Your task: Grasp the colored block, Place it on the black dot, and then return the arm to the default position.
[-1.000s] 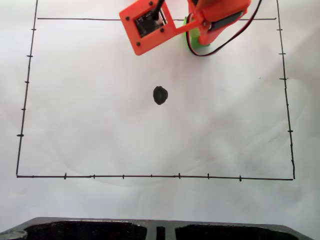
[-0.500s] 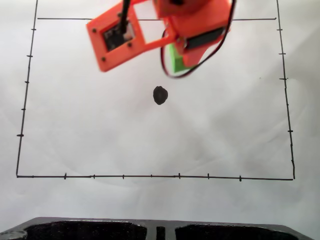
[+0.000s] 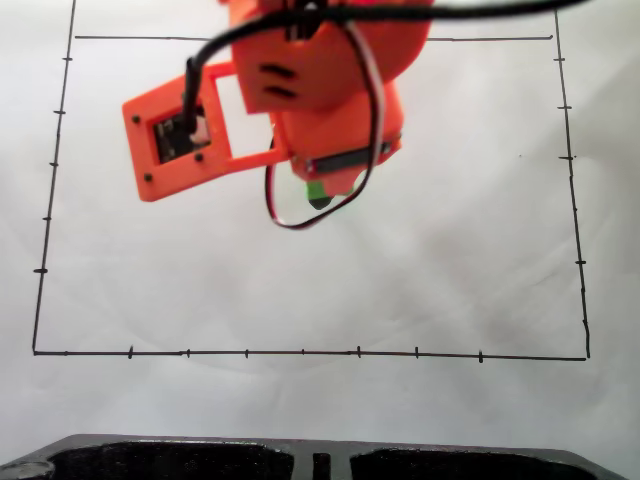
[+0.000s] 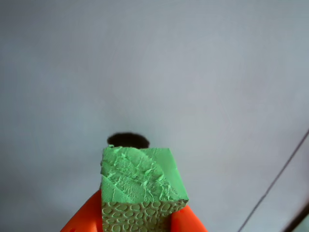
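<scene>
Your gripper is squeezed tight on the colored block. In the wrist view you can see an orange finger on each side of the green cube, pressing its bumpy sides. The black dot peeks out just past the top edge of the block, and only its lower edge is hidden behind the cube. You cannot tell if the block touches the white paper. In the fixed view the arm hangs over the middle of the paper, inside the thin black lines. Only a small bit of green shows under its orange body.
</scene>
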`<action>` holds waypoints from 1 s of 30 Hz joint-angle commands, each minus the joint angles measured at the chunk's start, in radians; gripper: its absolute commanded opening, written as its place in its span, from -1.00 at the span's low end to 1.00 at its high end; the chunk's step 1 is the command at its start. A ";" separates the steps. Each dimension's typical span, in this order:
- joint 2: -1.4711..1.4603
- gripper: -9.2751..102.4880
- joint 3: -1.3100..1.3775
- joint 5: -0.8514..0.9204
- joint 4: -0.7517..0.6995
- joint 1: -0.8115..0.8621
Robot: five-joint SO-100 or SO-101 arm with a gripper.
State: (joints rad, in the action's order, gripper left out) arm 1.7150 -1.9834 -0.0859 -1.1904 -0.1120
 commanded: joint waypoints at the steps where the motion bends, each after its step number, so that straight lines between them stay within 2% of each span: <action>1: -0.008 -0.83 0.049 0.008 0.011 0.009; 16: -0.083 -0.83 0.081 0.018 0.049 0.041; 19: -0.083 -0.67 0.081 0.020 0.051 0.049; 30: -0.092 -0.32 0.081 0.029 0.054 0.054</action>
State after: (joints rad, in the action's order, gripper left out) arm 1.6137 -1.9466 -0.0660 -1.1397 -0.0614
